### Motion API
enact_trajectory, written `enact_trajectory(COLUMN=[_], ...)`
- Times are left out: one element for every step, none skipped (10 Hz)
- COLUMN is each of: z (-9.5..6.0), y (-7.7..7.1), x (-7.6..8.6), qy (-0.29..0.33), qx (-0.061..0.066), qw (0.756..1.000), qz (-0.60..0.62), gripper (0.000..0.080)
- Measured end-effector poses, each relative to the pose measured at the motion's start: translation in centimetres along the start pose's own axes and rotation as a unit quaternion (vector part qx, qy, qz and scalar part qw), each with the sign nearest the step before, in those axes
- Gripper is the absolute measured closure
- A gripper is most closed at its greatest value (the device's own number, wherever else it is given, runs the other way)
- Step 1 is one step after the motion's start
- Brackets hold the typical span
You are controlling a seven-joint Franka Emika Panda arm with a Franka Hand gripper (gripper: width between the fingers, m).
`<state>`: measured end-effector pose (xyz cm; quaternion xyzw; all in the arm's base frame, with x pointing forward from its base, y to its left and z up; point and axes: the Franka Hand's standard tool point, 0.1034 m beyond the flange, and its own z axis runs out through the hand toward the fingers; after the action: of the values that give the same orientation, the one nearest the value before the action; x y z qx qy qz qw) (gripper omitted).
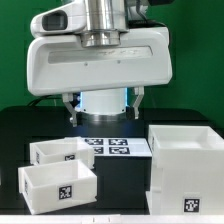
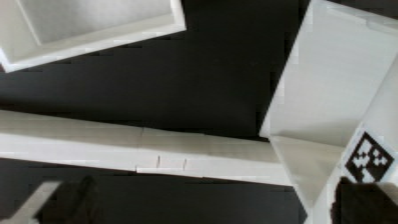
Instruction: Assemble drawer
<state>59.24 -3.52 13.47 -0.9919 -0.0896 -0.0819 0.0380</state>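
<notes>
The drawer is in three loose white parts. The tall square casing (image 1: 186,160) stands at the exterior view's right, with a marker on its front. Two shallow open-top trays lie at the exterior view's left, one nearer (image 1: 58,186) and one behind it (image 1: 54,152), each with a marker. My gripper (image 1: 103,108) hangs above the table's front, near a long white rail, apart from all parts. Its jaws stand wide apart with nothing between them. In the wrist view the gripper (image 2: 214,205) is over bare black table, with the casing (image 2: 338,80) and one tray (image 2: 89,30) in sight.
The marker board (image 1: 110,147) lies flat between the trays and the casing. A long white rail (image 2: 143,148) crosses the wrist view near the fingers (image 2: 365,198). The table is black, with a green backdrop behind the arm.
</notes>
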Motion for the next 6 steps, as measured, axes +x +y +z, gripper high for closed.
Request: enact_trajectory(z=[0.9, 2.0, 3.5, 4.7, 5.5, 5.6], y=[0.5, 1.2, 1.4, 1.3, 1.2, 1.1], x=[-1.3, -3.0, -5.0, -6.0, -6.0, -6.0], qy=[-0.012, -0.019, -0.020, -0.014, 0.002, 0.002], qx=[0.001, -0.002, -0.009, -0.018, -0.029, -0.029], qw=[1.000, 1.000, 0.999, 0.999, 0.999, 0.999], qz=[-0.006, -0.020, -0.029, -0.030, -0.035, -0.035], gripper=[0.0150, 0.0150, 0.0150, 0.0150, 0.0150, 0.0150])
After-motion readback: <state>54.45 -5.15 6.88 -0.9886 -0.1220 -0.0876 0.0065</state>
